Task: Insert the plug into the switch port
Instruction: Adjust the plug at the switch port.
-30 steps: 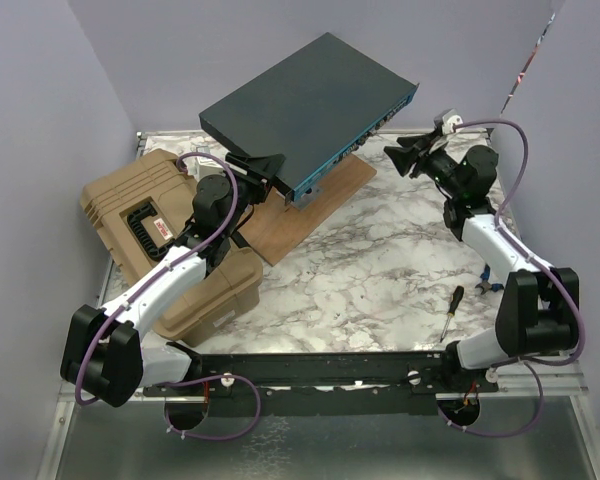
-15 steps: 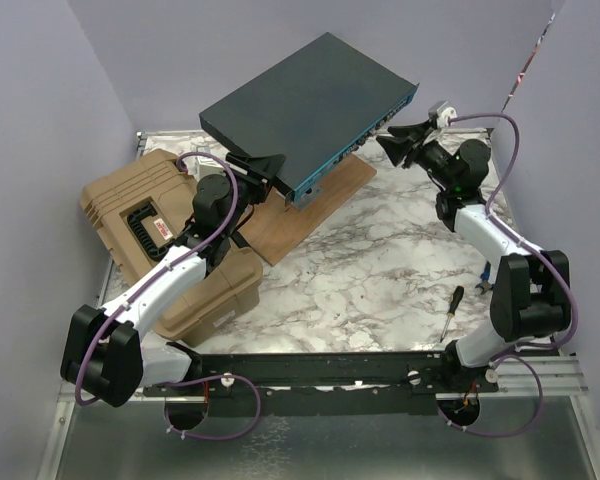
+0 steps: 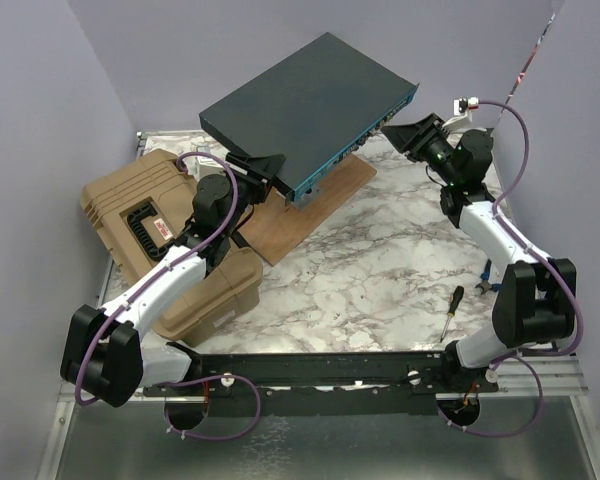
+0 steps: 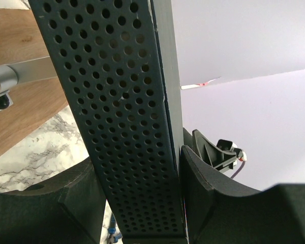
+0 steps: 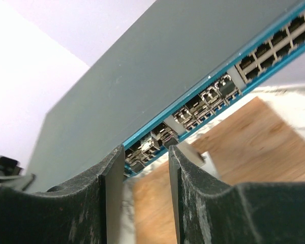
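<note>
Top external: right end effector (image 3: 398, 132) now nearer switch (image 3: 300, 100) front.

Plain lavender walls (image 3: 40, 150) enclose a marble-patterned table (image 3: 380, 270).

Tilted switch (image 3: 310, 105), left claw (image 3: 267, 166) at its near corner, right claw (image 3: 400, 133) beside its teal front.

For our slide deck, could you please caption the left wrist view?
Left gripper, jaws closed on the perforated side of the switch, with the wooden board behind.
</note>
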